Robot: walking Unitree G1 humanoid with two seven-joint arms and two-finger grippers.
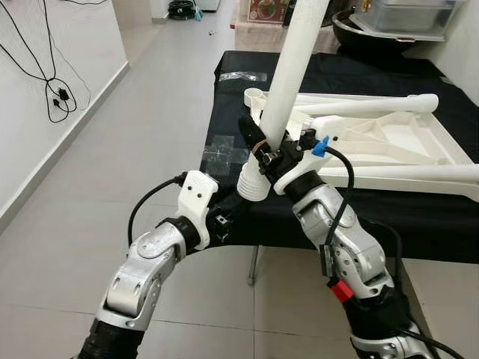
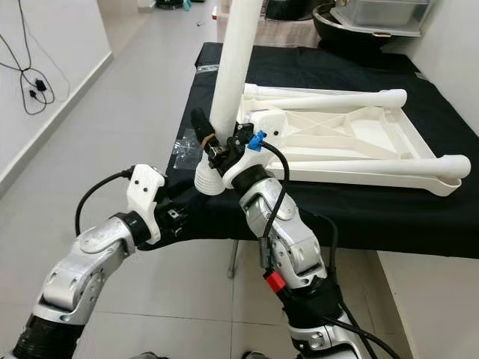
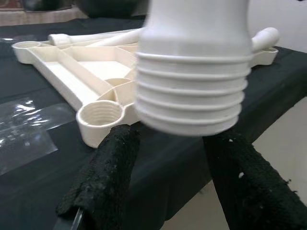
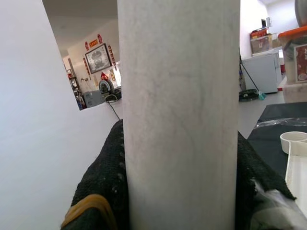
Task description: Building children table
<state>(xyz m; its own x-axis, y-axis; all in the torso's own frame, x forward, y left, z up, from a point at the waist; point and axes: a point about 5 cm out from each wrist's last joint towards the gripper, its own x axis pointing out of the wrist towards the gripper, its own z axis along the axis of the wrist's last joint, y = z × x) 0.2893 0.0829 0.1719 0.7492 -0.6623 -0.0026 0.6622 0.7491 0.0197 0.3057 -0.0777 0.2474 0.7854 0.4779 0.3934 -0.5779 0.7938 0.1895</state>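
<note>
A long white table leg [image 1: 290, 71] stands tilted over the front left corner of the black-covered table [image 1: 352, 75], with my right gripper [image 1: 263, 149] shut on its lower part. In the right wrist view the leg [image 4: 177, 110] sits between both black fingers [image 4: 103, 182]. Its threaded end [image 1: 253, 184] points down, just off the table edge. My left gripper [image 3: 170, 136] is open right under that threaded end [image 3: 192, 91], one finger on each side. The white tabletop frame [image 1: 389, 138] lies upside down on the cloth, with an empty threaded corner socket [image 3: 100, 115] close by.
Two more white legs [image 1: 374, 105] run along the frame's far and near sides. A shiny tape patch [image 1: 224, 153] lies on the cloth near the corner. Black cables [image 1: 52, 82] hang on the left wall. Boxes and a dark bowl [image 1: 374, 34] stand behind the table. Open tiled floor lies to the left.
</note>
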